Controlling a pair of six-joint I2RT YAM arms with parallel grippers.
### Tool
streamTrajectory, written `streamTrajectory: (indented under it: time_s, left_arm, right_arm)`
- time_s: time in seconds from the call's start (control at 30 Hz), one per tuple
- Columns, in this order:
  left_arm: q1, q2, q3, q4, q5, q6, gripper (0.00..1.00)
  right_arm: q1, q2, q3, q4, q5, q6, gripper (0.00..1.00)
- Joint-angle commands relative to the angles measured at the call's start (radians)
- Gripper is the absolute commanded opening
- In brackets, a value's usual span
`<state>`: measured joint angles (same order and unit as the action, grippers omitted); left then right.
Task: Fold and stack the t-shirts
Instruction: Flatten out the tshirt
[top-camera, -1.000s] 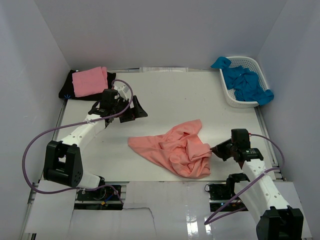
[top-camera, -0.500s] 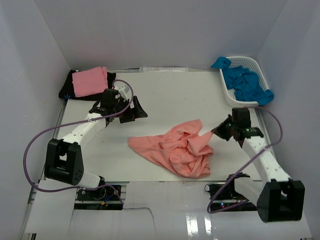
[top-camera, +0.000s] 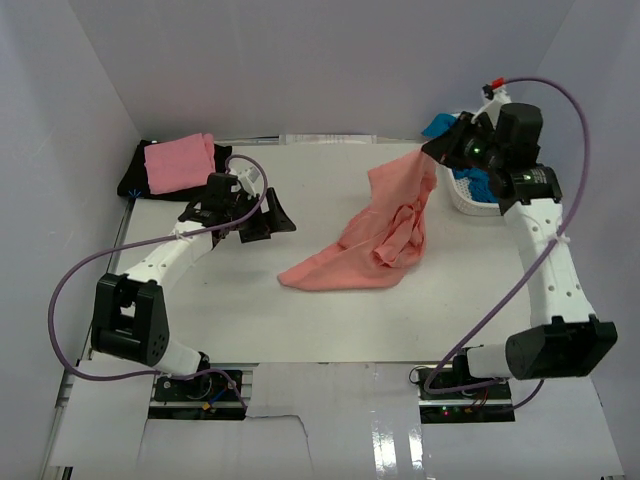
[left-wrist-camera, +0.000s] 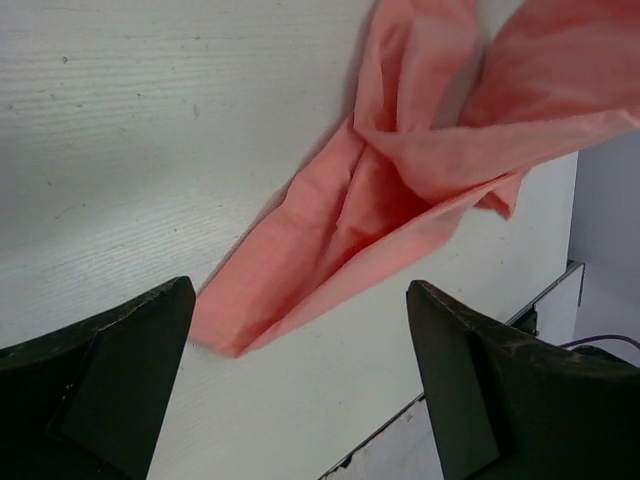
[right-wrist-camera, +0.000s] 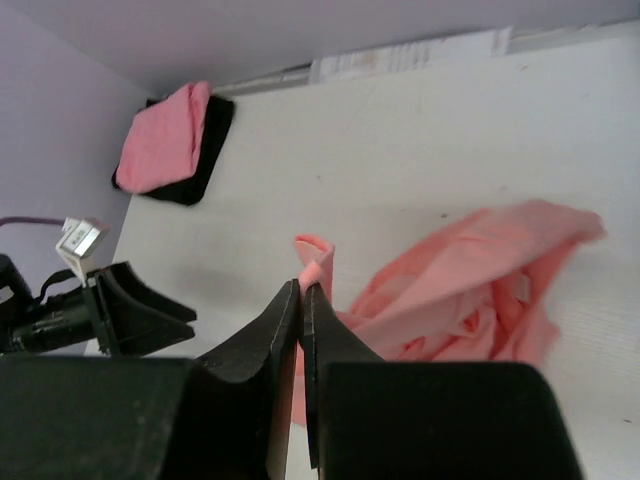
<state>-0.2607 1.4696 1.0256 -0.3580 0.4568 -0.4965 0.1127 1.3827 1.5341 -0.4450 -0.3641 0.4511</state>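
The salmon-coral t-shirt hangs from my right gripper, which is shut on one edge of it high at the back right; its lower part trails on the table. In the right wrist view the cloth pokes out between the closed fingertips. My left gripper stands open low over the table, left of the shirt, with nothing between its fingers; the shirt's corner lies just ahead of it. A folded lighter pink t-shirt lies on a folded black one at the back left. Bright blue t-shirts fill the basket.
The white lattice basket stands at the back right, right beside my raised right arm. White walls close in the table on three sides. The table's near edge shows in the left wrist view.
My right gripper has closed on the salmon-coral shirt and swung it up and back from the front right toward the basket; the shirt has stretched out behind it. The left arm has barely moved.
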Motion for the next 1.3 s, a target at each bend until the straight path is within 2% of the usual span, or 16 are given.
streamTrajectory:
  time_s: [0.0,0.1,0.2,0.33,0.43,0.53,0.6,0.63,0.67,0.73,0.83,0.93,1.03,1.13,1.23,1.27]
  left_arm:
    - [0.006,0.040,0.053,0.010,0.074,0.024,0.98]
    - [0.003,0.093,0.086,0.008,0.118,0.047,0.98]
    - [-0.012,0.127,0.117,0.010,0.125,0.062,0.98]
    - [-0.069,0.211,0.220,0.013,0.120,0.099,0.98]
    - [-0.153,0.282,0.318,0.013,0.079,0.200,0.98]
    - [-0.167,0.331,0.390,0.020,0.075,0.265,0.97]
    - [-0.167,0.373,0.438,0.059,0.129,0.364,0.94]
    - [-0.169,0.385,0.450,0.098,0.239,0.406,0.98]
    - [-0.167,0.409,0.456,0.111,0.273,0.436,0.98]
    - [-0.167,0.440,0.497,0.125,0.275,0.485,0.98]
    - [-0.150,0.544,0.628,0.087,0.295,0.446,0.98]
    - [-0.117,0.664,0.761,0.042,0.445,0.295,0.98]
    - [-0.123,0.710,0.763,0.060,0.485,0.198,0.98]
    - [-0.141,0.701,0.711,0.082,0.483,0.173,0.98]
    - [-0.170,0.649,0.636,0.106,0.499,0.248,0.98]
    - [-0.179,0.628,0.607,0.120,0.502,0.324,0.98]
  right_arm:
    - [-0.100,-0.068,-0.032,-0.089,0.100,-0.075,0.08]
    - [-0.198,-0.114,-0.101,-0.107,0.123,-0.077,0.08]
    - [-0.229,-0.157,-0.150,-0.107,0.149,-0.080,0.08]
    - [-0.234,-0.128,-0.128,-0.135,0.110,-0.104,0.08]
    - [-0.235,-0.108,-0.109,-0.150,0.100,-0.104,0.08]
    - [-0.235,-0.109,-0.103,-0.150,0.103,-0.109,0.08]
    - [-0.235,-0.106,-0.091,-0.159,0.100,-0.115,0.08]
    - [-0.235,-0.102,-0.086,-0.169,0.097,-0.121,0.08]
    - [-0.235,-0.100,-0.083,-0.172,0.096,-0.123,0.08]
    - [-0.235,-0.099,-0.077,-0.173,0.091,-0.124,0.08]
    - [-0.235,-0.093,-0.056,-0.187,0.080,-0.120,0.08]
    - [-0.238,-0.085,-0.016,-0.213,0.096,-0.124,0.08]
    - [-0.242,-0.079,0.032,-0.238,0.099,-0.132,0.08]
    - [-0.243,-0.064,0.086,-0.262,0.083,-0.137,0.08]
    - [-0.246,-0.044,0.127,-0.274,0.070,-0.131,0.08]
    - [-0.246,-0.019,0.171,-0.279,0.064,-0.127,0.08]
